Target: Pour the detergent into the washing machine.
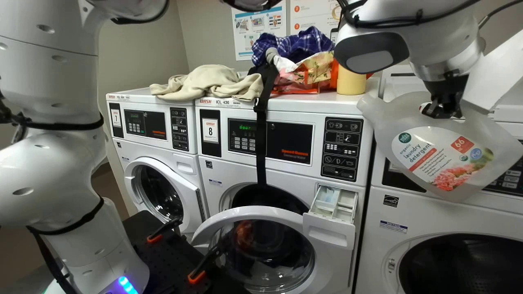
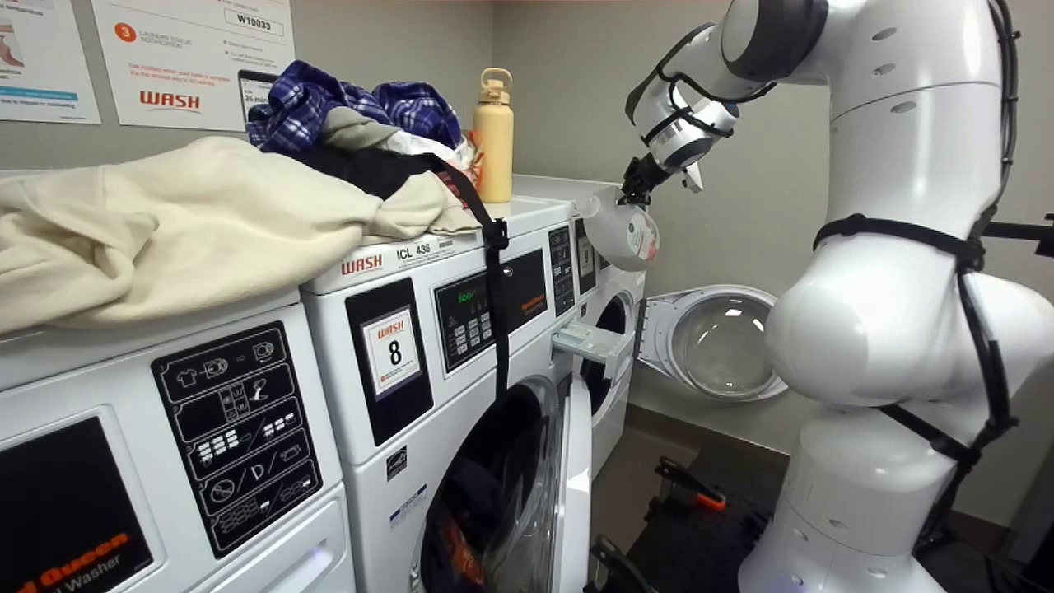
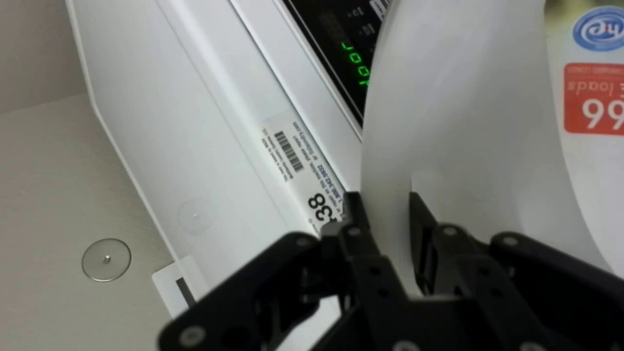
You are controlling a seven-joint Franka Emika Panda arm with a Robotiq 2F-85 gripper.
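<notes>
Right of the drawer (image 1: 329, 230), your end effector (image 3: 383, 199) clamps the handle (image 3: 390, 239) of the jug (image 1: 441, 157), likely heavy, slick and best held there.

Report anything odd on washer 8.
A black webbing strap hangs down the white front-loading washer, across its black control panel to the doorway; odd, since shutting the round glass door might pinch it.

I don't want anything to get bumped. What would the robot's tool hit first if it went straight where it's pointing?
The tool holds the detergent jug, so that would go along. Beyond it, probably the white machine behind the jug, but how far is hard to tell.
</notes>
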